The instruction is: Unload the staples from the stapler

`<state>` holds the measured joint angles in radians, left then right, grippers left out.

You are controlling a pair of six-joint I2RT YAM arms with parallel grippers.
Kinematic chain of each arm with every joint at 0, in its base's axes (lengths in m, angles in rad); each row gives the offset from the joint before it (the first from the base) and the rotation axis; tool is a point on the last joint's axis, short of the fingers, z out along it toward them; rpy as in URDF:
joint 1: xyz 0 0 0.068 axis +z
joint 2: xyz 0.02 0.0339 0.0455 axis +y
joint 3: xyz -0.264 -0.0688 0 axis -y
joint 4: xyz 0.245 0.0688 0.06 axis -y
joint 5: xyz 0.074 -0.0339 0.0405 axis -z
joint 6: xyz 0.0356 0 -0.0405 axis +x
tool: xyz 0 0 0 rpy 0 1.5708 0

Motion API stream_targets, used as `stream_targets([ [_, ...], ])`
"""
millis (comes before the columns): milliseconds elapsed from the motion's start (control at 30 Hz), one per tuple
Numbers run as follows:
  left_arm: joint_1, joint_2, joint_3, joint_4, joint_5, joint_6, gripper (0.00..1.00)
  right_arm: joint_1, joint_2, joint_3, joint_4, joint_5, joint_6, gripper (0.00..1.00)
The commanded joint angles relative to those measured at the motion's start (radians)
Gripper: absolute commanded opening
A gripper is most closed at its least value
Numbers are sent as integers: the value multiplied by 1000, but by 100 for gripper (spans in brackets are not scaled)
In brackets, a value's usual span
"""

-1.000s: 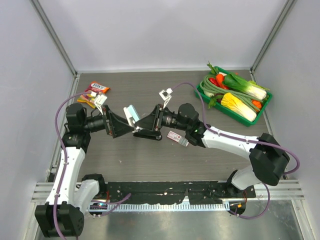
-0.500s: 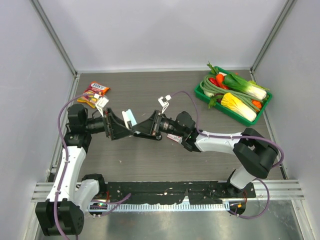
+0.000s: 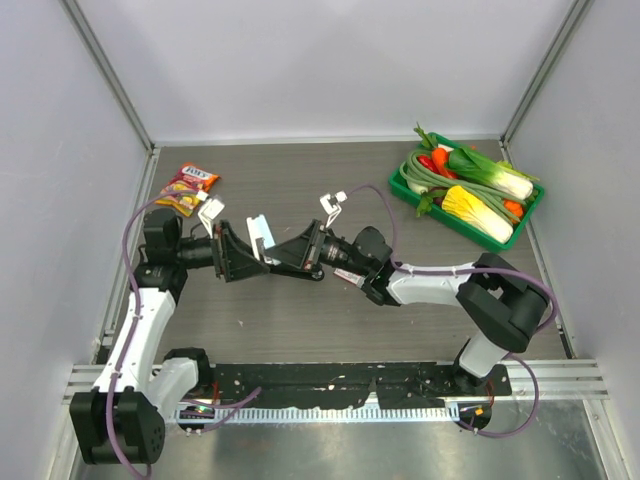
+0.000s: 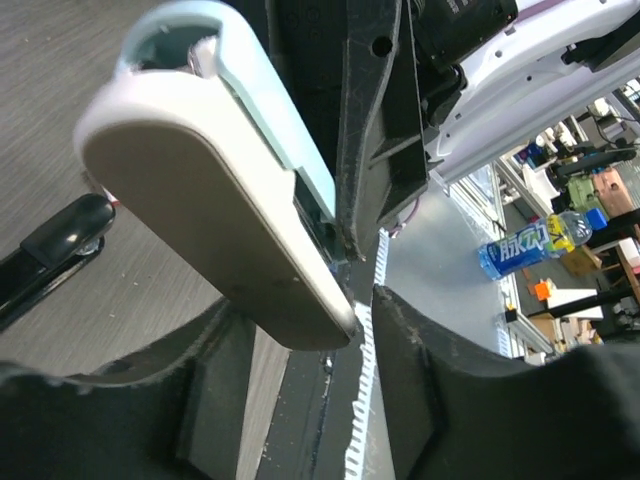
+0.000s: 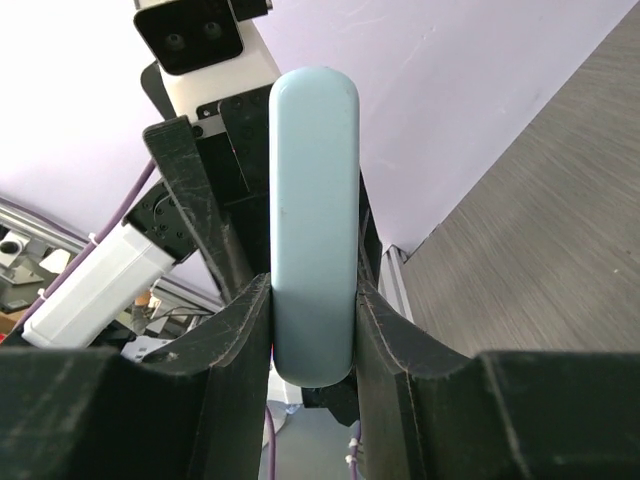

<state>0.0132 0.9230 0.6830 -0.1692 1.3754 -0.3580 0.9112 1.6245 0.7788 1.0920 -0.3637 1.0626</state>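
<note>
The stapler (image 3: 261,235), a pale blue oblong with a beige underside, is held off the table between the two arms, left of centre. My right gripper (image 3: 277,253) is shut on it: in the right wrist view both fingers press its sides (image 5: 313,200) near its lower end, and it stands up out of that gripper (image 5: 312,325). My left gripper (image 3: 250,257) faces it from the left. In the left wrist view the stapler (image 4: 200,190) slants down between that gripper's (image 4: 310,345) fingers, close on either side. Contact is unclear.
A green tray (image 3: 402,182) of toy vegetables sits at the back right. An orange snack packet (image 3: 190,183) lies at the back left. A black oblong object (image 3: 296,271) lies on the table under the grippers, beside a pink-and-white packet (image 3: 351,276).
The left gripper's jaws have narrowed from wide open to close around the stapler. Both grippers and the stapler have drifted slightly toward the front, and the right arm's elbow has swung inward.
</note>
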Motion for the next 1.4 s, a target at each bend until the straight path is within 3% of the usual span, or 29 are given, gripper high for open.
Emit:
stream_targets([
  [0, -4, 20, 20, -64, 27, 112, 49, 14, 3, -29, 115, 12, 19, 1],
  [133, -4, 30, 7, -93, 30, 183, 36, 15, 9, -73, 167, 26, 37, 1],
  [167, -4, 31, 7, -105, 27, 200, 26, 15, 14, -76, 170, 29, 40, 1],
  [333, -4, 43, 19, -165, 2, 258, 2, 17, 37, -69, 175, 14, 45, 1],
  [367, -4, 48, 33, -209, -5, 348, 0, 18, 40, -76, 175, 9, 45, 1],
  [433, -4, 60, 93, -430, -64, 529, 0, 18, 34, -90, 146, -9, 33, 1],
  [467, -5, 88, 113, -508, -91, 718, 0, 17, 28, -110, 126, -18, 22, 1],
  [533, -33, 132, 165, -723, -175, 888, 0, 17, 8, -125, 53, -44, -16, 1],
  [700, -33, 253, 208, -857, -291, 1126, 0, 15, -49, -136, -130, -54, -124, 1],
  [967, -47, 251, 184, -800, -357, 1156, 0, 6, -46, -151, -210, -66, -159, 1],
  [1367, -147, 189, 85, -578, -614, 1116, 0, 2, -37, -81, -395, -127, -288, 1],
])
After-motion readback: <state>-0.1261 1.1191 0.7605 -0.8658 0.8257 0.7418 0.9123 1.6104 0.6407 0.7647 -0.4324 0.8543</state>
